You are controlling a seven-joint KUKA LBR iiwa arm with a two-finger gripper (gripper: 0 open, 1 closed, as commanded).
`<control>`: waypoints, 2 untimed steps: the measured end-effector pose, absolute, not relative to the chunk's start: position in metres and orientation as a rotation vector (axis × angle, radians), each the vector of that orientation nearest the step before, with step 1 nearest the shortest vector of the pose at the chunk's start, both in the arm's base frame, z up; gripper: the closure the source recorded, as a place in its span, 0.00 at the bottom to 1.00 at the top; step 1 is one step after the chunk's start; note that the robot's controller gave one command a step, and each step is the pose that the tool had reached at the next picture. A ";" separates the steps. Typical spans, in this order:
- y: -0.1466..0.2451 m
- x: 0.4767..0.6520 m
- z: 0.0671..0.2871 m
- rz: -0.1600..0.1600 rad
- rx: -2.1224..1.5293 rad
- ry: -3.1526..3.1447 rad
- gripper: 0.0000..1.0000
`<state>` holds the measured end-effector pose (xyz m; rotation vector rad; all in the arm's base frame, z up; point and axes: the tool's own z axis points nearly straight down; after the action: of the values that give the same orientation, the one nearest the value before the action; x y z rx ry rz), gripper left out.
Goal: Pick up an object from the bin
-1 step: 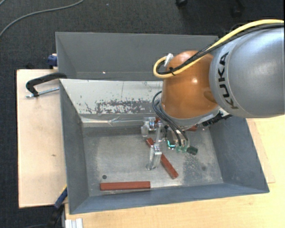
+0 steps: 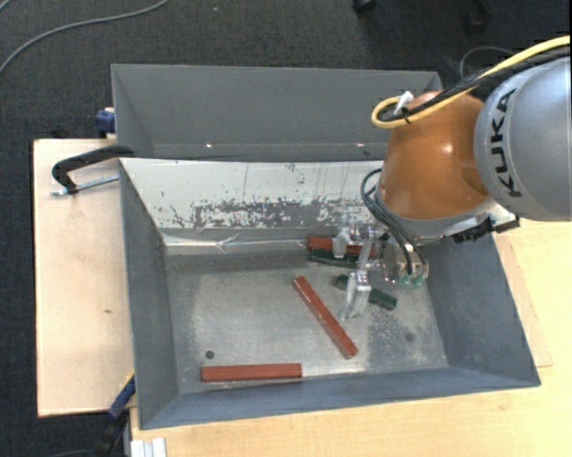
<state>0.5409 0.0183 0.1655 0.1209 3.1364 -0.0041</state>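
Note:
My gripper (image 2: 358, 301) hangs low in the right half of the bin, just right of the upper part of a red-brown stick (image 2: 324, 316) that lies slantwise on the floor. A small dark green piece (image 2: 383, 301) lies right beside the gripper, partly hidden by it. Behind the gripper, near the back wall, a dark green and red-brown thing (image 2: 324, 250) rests on the floor. Nothing shows as held.
A second red-brown stick (image 2: 251, 372) lies flat along the front wall at lower left. A small dark speck (image 2: 209, 356) sits near it. The arm's orange cover overhangs the bin's right back corner.

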 end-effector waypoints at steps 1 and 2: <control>0.014 0.543 0.071 0.002 -0.709 3.057 0.00; 0.068 0.554 0.089 0.005 -0.417 3.106 0.00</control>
<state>0.5538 0.0676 0.0886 -0.4173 3.1058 0.0049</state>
